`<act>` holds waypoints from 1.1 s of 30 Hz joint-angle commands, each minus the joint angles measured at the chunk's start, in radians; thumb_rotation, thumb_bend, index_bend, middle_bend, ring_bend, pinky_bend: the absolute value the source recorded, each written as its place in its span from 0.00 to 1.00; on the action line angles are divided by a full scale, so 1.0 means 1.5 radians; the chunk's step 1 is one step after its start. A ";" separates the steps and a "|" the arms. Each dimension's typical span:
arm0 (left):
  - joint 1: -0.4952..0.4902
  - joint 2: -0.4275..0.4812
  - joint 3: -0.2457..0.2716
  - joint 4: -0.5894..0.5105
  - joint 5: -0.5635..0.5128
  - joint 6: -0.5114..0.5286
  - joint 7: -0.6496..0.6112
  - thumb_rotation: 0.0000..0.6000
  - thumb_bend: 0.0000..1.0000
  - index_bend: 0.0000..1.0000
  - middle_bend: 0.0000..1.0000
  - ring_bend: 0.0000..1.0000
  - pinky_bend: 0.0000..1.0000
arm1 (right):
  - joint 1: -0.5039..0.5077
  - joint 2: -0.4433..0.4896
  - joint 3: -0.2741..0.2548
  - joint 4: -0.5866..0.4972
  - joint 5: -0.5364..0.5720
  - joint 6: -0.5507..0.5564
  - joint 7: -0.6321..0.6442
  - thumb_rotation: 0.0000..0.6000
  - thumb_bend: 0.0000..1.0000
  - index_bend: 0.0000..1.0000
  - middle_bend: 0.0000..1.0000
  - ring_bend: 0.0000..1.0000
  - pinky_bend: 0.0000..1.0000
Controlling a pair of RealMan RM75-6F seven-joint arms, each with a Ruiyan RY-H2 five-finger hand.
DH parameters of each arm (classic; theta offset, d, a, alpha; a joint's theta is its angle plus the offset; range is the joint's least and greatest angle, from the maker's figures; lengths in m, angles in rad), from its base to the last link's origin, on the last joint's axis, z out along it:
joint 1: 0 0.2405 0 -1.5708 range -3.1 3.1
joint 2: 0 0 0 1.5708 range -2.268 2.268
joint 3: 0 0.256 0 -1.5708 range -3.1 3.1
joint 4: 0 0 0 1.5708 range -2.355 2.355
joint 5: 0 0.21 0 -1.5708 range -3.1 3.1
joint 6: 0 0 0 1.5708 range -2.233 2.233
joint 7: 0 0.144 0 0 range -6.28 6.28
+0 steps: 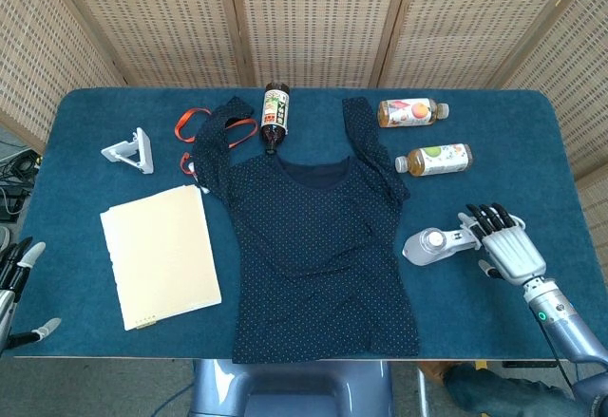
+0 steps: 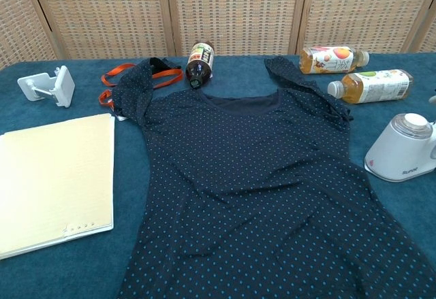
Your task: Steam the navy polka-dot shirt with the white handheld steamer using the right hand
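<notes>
Steamer (image 1: 435, 244) near shirt (image 1: 318, 236) edge; right hand (image 1: 503, 246) beside.

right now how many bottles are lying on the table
3, all lying on their sides. A dark bottle lies at the shirt's collar. A peach-label bottle lies at the far right, with a green-label bottle just nearer, beside the right sleeve. None appears hidden.

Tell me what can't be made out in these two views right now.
- Steamer handle and cord, head view: covered by the right hand; whether it grips cannot be told.
- Steamer, chest view: handle cut off by right edge.
- Left hand, head view: mostly cut off by left edge.
- Shirt hem, chest view: below bottom edge.
</notes>
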 commanded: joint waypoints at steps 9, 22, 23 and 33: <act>-0.008 -0.005 -0.010 0.008 -0.033 -0.011 0.005 1.00 0.00 0.00 0.00 0.00 0.00 | 0.060 -0.075 -0.017 0.139 -0.012 -0.021 0.029 1.00 0.46 0.08 0.00 0.00 0.00; -0.015 -0.012 -0.014 0.016 -0.046 -0.018 0.011 1.00 0.00 0.00 0.00 0.00 0.00 | 0.098 -0.114 -0.040 0.210 -0.017 -0.043 0.076 1.00 0.46 0.09 0.00 0.00 0.00; -0.015 -0.013 -0.015 0.017 -0.047 -0.018 0.011 1.00 0.00 0.00 0.00 0.00 0.00 | 0.099 -0.117 -0.041 0.213 -0.018 -0.038 0.083 1.00 0.46 0.10 0.00 0.00 0.00; -0.017 -0.014 -0.015 0.017 -0.051 -0.022 0.011 1.00 0.00 0.00 0.00 0.00 0.00 | 0.122 -0.146 -0.044 0.250 -0.012 -0.047 0.169 1.00 0.52 0.13 0.02 0.00 0.00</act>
